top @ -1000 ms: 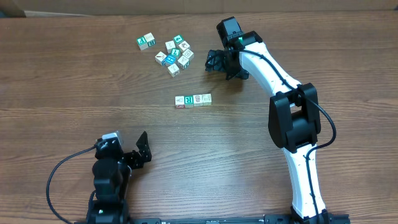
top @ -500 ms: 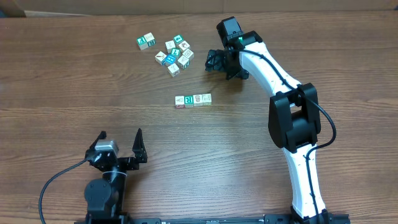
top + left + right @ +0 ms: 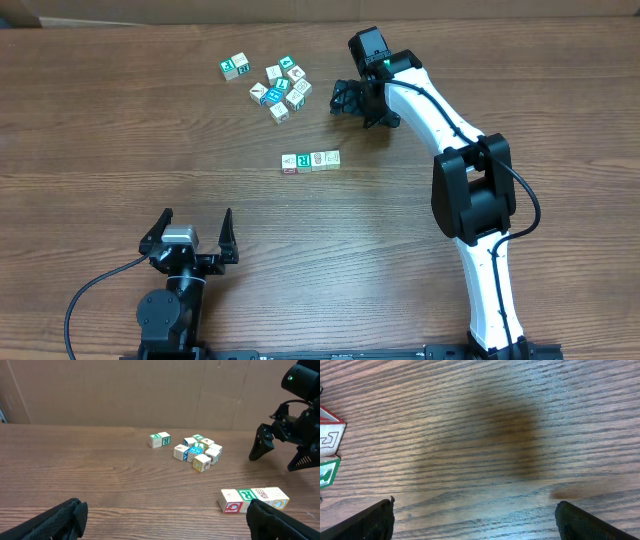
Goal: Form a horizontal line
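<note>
Four small cubes form a horizontal line (image 3: pixel 311 161) edge to edge on the table's middle. In the left wrist view the line (image 3: pixel 254 498) starts with a red-marked cube (image 3: pixel 231 502), then a green "R" cube (image 3: pixel 246 494). My left gripper (image 3: pixel 193 228) stands open near the front edge, well short of the line and left of it, with only bare wood between its fingers (image 3: pixel 165 520). My right gripper (image 3: pixel 355 106) hovers open above and to the right of the line, jaws empty (image 3: pixel 475 520).
A loose cluster of white, teal and blue cubes (image 3: pixel 284 87) lies at the back, with two green-lettered cubes (image 3: pixel 235 67) apart to its left. Two cluster cubes (image 3: pixel 327 440) show at the right wrist view's left edge. A cardboard wall (image 3: pixel 150 390) backs the table.
My left gripper has swung from pointing right to facing straight toward the back and risen. The right arm and the cubes have not moved.
</note>
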